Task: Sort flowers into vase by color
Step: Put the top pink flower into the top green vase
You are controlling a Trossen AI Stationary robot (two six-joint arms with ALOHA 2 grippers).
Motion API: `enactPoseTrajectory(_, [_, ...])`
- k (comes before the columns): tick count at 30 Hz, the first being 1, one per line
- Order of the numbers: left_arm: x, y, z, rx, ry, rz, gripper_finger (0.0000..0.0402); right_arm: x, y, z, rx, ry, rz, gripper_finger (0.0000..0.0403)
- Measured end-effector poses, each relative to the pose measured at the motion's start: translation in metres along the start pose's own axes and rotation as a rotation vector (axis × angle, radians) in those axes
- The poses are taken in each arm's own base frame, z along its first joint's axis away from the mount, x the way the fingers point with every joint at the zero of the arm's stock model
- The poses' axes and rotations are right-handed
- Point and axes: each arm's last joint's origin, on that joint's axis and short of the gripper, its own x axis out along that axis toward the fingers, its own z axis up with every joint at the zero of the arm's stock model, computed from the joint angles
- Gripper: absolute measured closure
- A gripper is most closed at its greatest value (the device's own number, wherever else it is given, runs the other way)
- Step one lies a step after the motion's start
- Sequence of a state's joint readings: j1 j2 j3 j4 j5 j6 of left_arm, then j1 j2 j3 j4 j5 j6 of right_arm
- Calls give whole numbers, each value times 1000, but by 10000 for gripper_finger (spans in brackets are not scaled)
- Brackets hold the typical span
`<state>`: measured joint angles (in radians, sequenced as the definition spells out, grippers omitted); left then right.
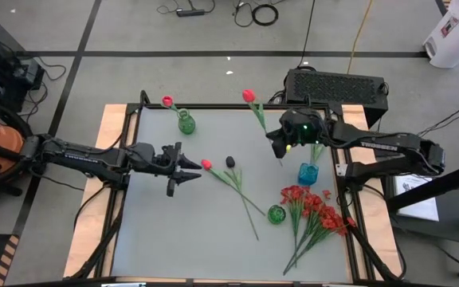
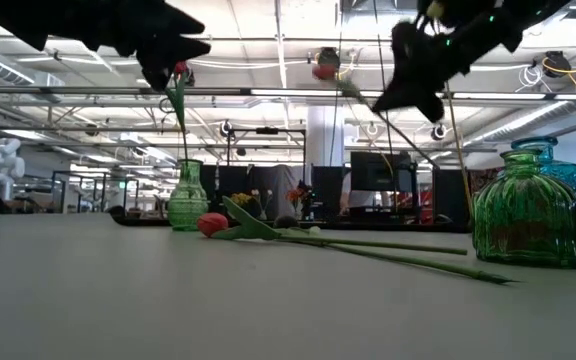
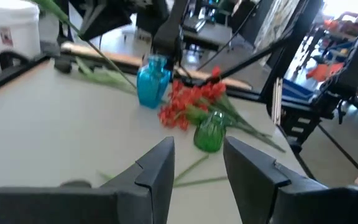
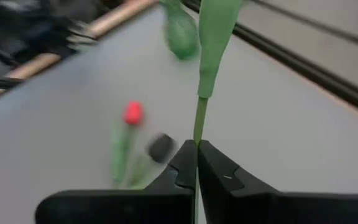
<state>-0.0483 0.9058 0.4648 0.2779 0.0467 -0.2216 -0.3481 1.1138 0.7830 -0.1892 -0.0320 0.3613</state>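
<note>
We see a broad, smooth pale-grey table (image 1: 174, 215) framed by a wooden rim, with both dark jointed arms reaching in over it. The bushy bunch of small red blossoms (image 1: 313, 203) lies flat near the table's right edge, its thin green stems fanning toward the near edge. Just beside it stands a squat, ribbed green glass vase (image 1: 276, 214), and a blue glass vase (image 1: 308, 173) with a narrow neck stands a little farther back. A second green glass vase (image 1: 186, 123), bulbous with a slim neck, stands near the far edge and holds one red-pink tulip (image 1: 167, 101) upright.

In the middle of the table lie two long-stemmed flowers, stems crossing: a red-pink tulip bud (image 1: 206, 164) and a black tulip bud (image 1: 230, 162), both smooth and egg-shaped.

The right gripper (image 4: 197, 163) hangs above the table near the blue vase, its fingers pinched tight on the green stem of a red-pink tulip held aloft (image 1: 249, 96), with a long leaf (image 4: 217, 37) rising from it. The left gripper (image 1: 191, 169) hovers just beside the lying red-pink bud, its blunt fingers (image 3: 157, 169) parted and empty.
</note>
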Motion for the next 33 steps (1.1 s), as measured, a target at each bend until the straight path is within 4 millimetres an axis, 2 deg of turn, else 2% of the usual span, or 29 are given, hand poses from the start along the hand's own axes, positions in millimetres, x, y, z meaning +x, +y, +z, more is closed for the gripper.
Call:
enactPoseTrajectory(11, [-1,-2,10,142,-110,-17,257,-10,56,1,-197,-173,254,402])
enactPoseTrajectory(20, [-2,-5,21,208,-221,-28,257,-14,84,-2,-309,-272,381,402])
enactPoseTrajectory(26, [-2,-6,26,216,-283,-34,257,4,98,-7,-342,-310,422,402])
enactPoseTrajectory(33, [7,-5,23,215,-293,-36,257,32,104,-16,-345,-317,432,402])
